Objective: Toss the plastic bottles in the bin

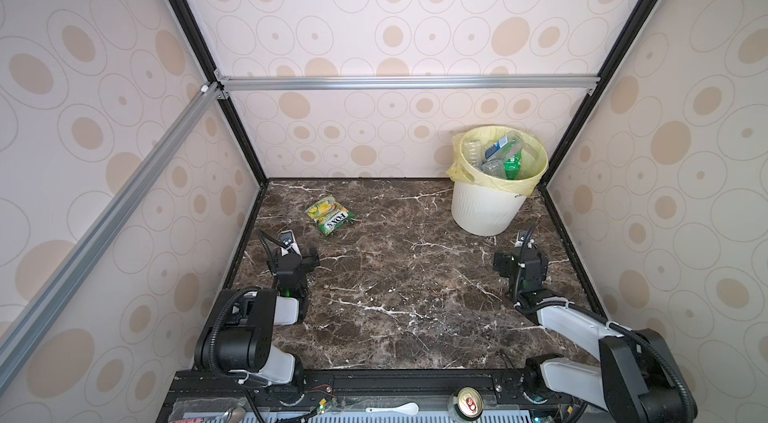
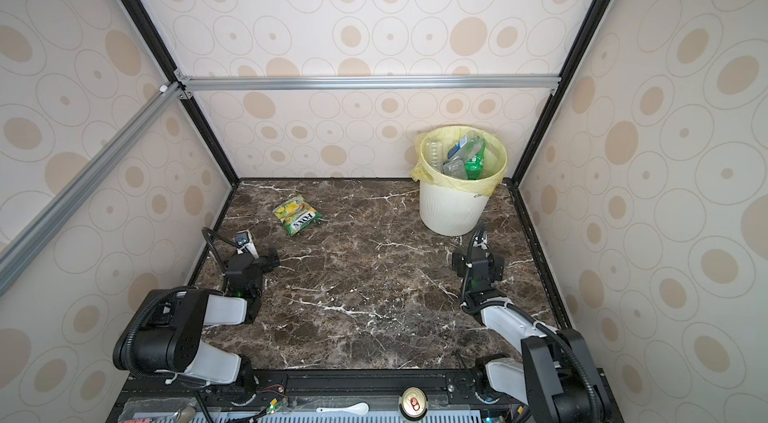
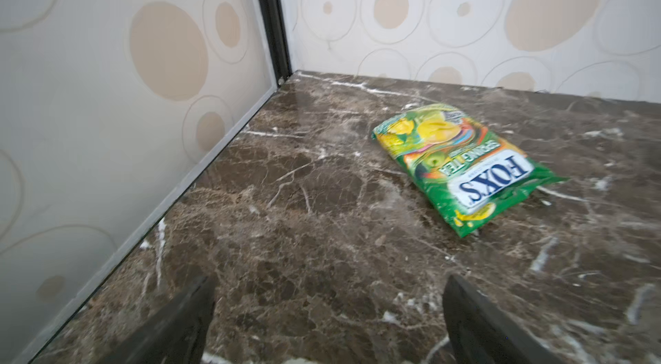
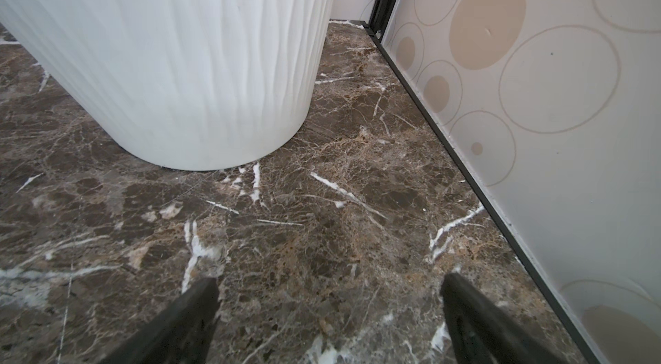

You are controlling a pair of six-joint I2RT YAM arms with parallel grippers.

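Observation:
The bin [image 1: 484, 209] [image 2: 451, 211] is round, white and ribbed, lined with a pale yellow bag, and stands at the back right of the marble table in both top views. Several plastic bottles [image 1: 500, 155] [image 2: 464, 157], clear and green, lie piled inside it. No bottle shows on the table. My left gripper [image 3: 329, 283] is open and empty, low over the marble near the left wall. My right gripper [image 4: 329, 283] is also open and empty, with the bin's wall [image 4: 179, 58] standing just ahead of it.
A flat yellow-green FOXS packet [image 1: 331, 217] [image 3: 461, 165] lies at the back left, ahead of my left gripper. A metal can [image 1: 467, 402] and a white spoon [image 1: 395, 409] sit on the front rail. Patterned walls enclose the table on three sides.

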